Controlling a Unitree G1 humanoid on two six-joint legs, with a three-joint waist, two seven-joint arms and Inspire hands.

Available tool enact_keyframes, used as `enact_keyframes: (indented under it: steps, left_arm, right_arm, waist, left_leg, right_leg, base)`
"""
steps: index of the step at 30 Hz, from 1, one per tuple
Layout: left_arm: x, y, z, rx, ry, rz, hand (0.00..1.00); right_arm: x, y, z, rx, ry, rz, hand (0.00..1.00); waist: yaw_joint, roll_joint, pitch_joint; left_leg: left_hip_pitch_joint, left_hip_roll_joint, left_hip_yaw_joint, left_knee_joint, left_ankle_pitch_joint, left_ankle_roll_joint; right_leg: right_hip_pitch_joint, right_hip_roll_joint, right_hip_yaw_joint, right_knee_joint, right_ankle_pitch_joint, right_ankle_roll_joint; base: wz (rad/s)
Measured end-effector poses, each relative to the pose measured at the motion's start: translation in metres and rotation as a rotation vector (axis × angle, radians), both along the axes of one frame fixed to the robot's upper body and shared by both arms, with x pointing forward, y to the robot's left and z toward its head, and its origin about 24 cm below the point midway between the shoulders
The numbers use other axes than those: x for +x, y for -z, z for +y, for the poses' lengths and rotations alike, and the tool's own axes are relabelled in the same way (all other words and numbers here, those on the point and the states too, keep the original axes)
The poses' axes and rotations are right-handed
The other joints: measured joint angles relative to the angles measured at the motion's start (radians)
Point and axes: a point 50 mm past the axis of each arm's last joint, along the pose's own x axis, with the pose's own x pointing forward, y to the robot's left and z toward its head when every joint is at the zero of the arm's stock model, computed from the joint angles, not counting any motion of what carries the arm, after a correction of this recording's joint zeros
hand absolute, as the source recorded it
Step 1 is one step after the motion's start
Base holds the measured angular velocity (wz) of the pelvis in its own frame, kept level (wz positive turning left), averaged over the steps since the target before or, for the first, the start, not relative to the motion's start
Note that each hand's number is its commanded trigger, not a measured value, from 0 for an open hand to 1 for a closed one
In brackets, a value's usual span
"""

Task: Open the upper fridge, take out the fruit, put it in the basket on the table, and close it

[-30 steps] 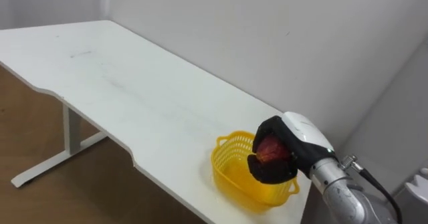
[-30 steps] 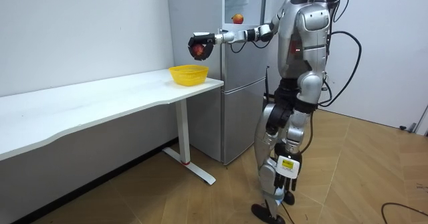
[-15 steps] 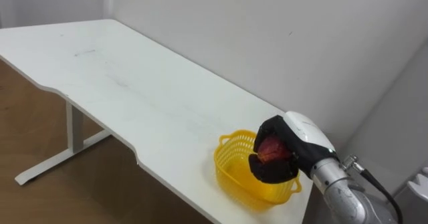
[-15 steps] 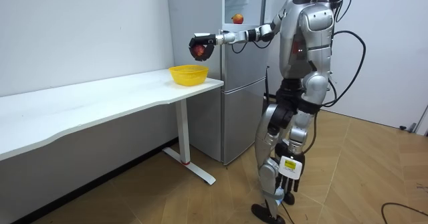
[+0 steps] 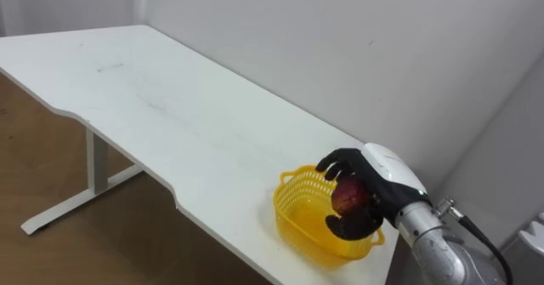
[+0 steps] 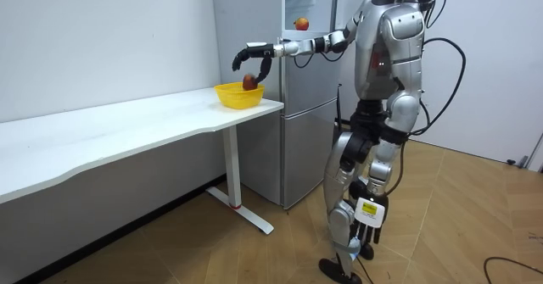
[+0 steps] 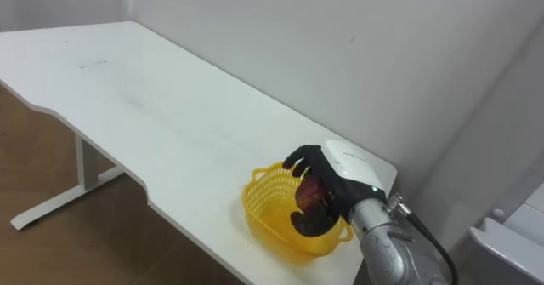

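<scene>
The surface (image 5: 170,123) and the yellow basket (image 5: 296,224) at its right end are looked down on closely in both eye views, taken slightly apart. The same end is seen from far off in the room view, beside the fridge (image 6: 297,140).

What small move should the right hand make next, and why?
Probably lift the right hand clear of the basket: its fingers are spread and, in the room view, the apple sits below it at the basket's rim, not gripped.
</scene>
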Motion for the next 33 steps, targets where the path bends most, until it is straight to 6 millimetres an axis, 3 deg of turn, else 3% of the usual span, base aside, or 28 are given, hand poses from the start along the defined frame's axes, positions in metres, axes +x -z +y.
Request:
enact_keyframes:
  steps: [15,27,28,33]
  left_arm:
    - [0.0046,-0.0008,-0.0011,0.004,0.016,-0.023,0.0]
    - [0.0037,-0.0012,0.0004,0.016,-0.001,-0.023,0.0]
    - [0.0036,-0.0012,0.0003,0.016,0.0,-0.022,0.0]
    - [0.0025,-0.001,0.0004,0.019,-0.001,-0.018,0.0]
  right_arm:
    - [0.0011,0.0076,-0.0063,-0.007,0.036,0.017,0.0]
    - [0.0015,0.0109,-0.0089,0.01,0.058,0.043,0.0]
    - [0.0015,0.0109,-0.009,0.012,0.058,0.044,0.0]
    - [0.0014,0.0114,-0.0092,0.02,0.059,0.048,0.0]
  waist:
    - [0.001,0.002,0.0017]
    - [0.003,-0.007,-0.0037]
    - [0.001,-0.002,0.0004]
    - [-0.001,0.0,0.0013]
  left_leg:
    - [0.003,0.0,0.0,-0.002,0.0,0.0]
    - [0.012,0.0,0.0,-0.003,-0.001,0.0]
    - [0.013,0.0,0.0,-0.002,-0.001,0.0]
    - [0.017,0.001,-0.001,-0.001,-0.001,0.0]
  right_leg:
    - [0.002,0.001,0.0,0.0,0.0,0.0]
    - [0.011,0.001,0.0,-0.001,0.0,0.0]
    - [0.013,0.001,-0.001,-0.002,0.0,0.0]
    - [0.016,0.001,-0.001,-0.002,0.0,0.0]
  base:
    - [0.0]
    - [0.0]
    - [0.0]
    - [0.0]
